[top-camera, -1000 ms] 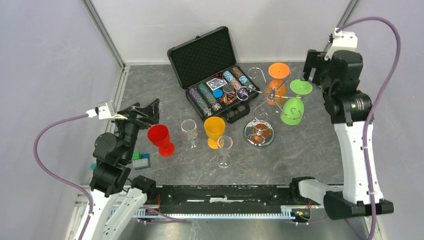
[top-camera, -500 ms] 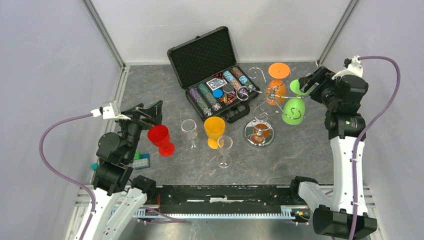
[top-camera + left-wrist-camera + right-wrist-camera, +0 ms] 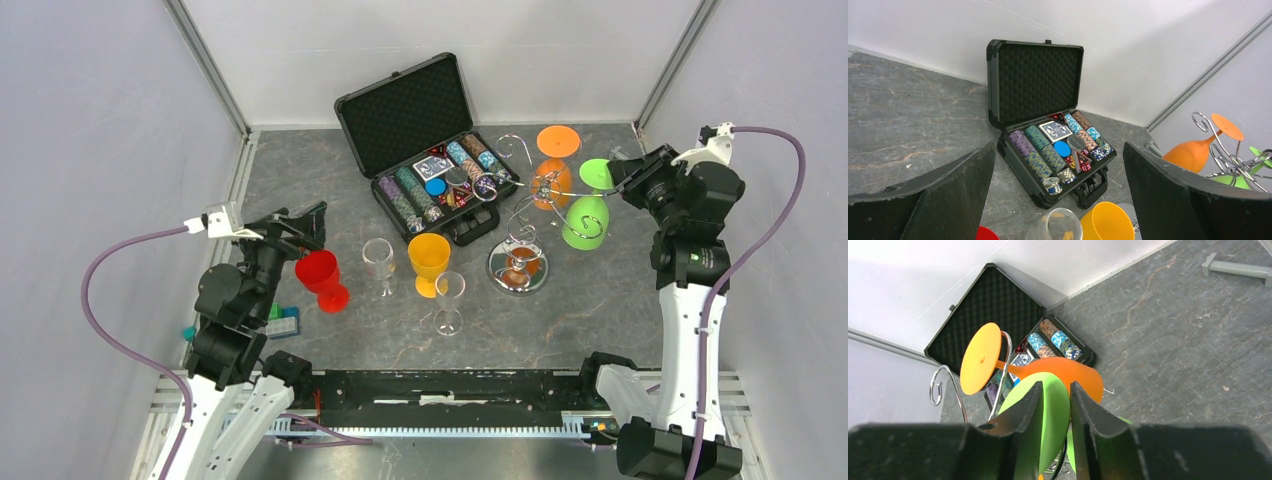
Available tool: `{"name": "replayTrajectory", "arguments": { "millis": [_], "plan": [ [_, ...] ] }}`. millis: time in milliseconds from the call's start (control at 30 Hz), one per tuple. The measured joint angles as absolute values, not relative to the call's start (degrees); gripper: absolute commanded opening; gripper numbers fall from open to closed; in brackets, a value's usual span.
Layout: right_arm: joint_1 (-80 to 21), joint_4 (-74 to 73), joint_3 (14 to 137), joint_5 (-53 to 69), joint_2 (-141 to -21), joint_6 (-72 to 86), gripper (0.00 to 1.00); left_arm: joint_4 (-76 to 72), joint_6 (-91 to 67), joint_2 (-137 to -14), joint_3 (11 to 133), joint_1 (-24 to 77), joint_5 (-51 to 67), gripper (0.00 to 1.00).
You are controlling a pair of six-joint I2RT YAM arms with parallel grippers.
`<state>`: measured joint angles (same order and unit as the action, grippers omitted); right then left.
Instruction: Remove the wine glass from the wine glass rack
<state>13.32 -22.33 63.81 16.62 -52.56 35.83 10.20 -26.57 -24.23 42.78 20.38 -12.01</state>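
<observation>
- My right end effector [image 3: 1055, 387] is clenched on the flat foot of the green wine glass [image 3: 1052, 415], one finger against each face.
- This glass hangs bowl-down on the rack [image 3: 500, 268], beside the orange glass [image 3: 553, 180].
- My left end effector [image 3: 303, 228] is released, fingers wide apart, above the red glass [image 3: 322, 275] on the tabletop [image 3: 600, 310].

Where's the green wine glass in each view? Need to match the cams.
Top external: green wine glass hangs upside down on the right side of the wine glass rack.
Left wrist: only green slivers at the right edge, behind wire hooks.
Right wrist: its foot is bottom centre, between the right gripper jaws.
Shared landmark: open black chip case.
</observation>
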Motion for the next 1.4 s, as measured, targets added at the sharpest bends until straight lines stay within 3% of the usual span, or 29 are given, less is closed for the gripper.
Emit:
{"name": "replayTrajectory", "arguments": {
  "millis": [133,267,400,600,733,833,1033,1400],
  "plan": [
    [13.8,-21.2,63.8,17.0,-52.5,36.4,0.17,10.4,-26.6,-24.3,42.7,20.4,-12.0,1.00],
    [14.0,-20.1,63.8,17.2,-52.5,37.2,0.00,10.4,-26.6,-24.3,42.7,20.4,-12.1,1.00],
    [14.0,-18.2,64.0,18.6,-52.4,38.7,0.01,10.4,-26.6,-24.3,42.7,20.4,-12.2,1.00],
    [14.0,-17.9,64.0,20.9,-52.3,39.8,0.15,10.4,-26.6,-24.3,42.7,20.4,-12.4,1.00],
    [14.1,-17.8,64.0,22.5,-52.3,40.3,0.18,10.4,-26.6,-24.3,42.7,20.4,-12.5,1.00],
    [14.2,-17.8,64.0,23.8,-52.3,40.5,0.16,10.5,-26.6,-24.3,42.7,20.4,-12.5,1.00],
    [14.3,-18.0,64.0,25.6,-52.3,40.6,0.00,10.6,-26.6,-24.3,42.7,20.4,-12.6,1.00],
    [14.3,-18.5,64.3,21.0,-50.7,40.4,0.00,10.6,-26.6,-24.3,42.7,20.4,-13.0,1.00]
  ]
}}
